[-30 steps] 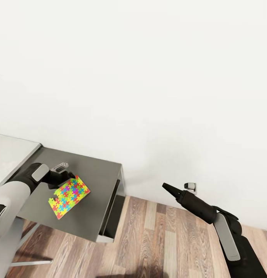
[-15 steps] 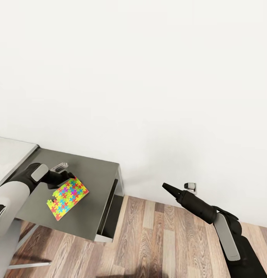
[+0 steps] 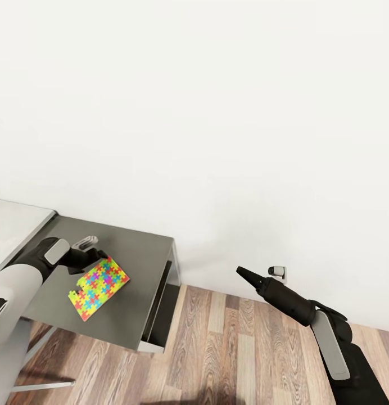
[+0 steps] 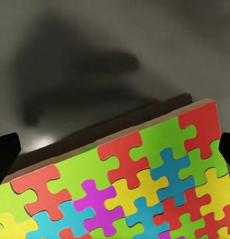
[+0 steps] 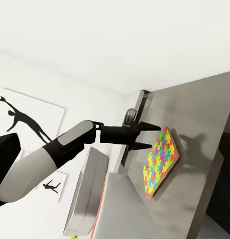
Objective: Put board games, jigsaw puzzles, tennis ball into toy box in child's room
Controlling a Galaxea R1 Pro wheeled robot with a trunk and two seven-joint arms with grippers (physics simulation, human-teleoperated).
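While your left pincer (image 3: 96, 257) is at the puzzle (image 3: 100, 286), note its fingers (image 5: 144, 136) are spread, one to the left and one to the right of the board's face; from the right wrist view they look apart from it, not pinching. Left wrist view: the two dark fingertips sit at either side, the coloured puzzle face between them and just ahead, tilted up on one edge over the grey table (image 3: 138, 253). Whether the board is touching a finger you cannot tell from these views.

Out from that pincer: bare tabletop around the puzzle, then the table's open side and a dark gap beneath, then wood floor (image 3: 234, 349) and white wall.

Your right pincer (image 3: 243, 273) hangs well apart from the table, over the floor, fingers spread wide open, carrying nothing.

Progress, judged: early. One puzzle is at hand but not secured, and nothing here shows it boxed. Toy box, second puzzle, ball and the three games are not identifiable here, so count them as still to do. Next: close on this puzzle, then find the box.
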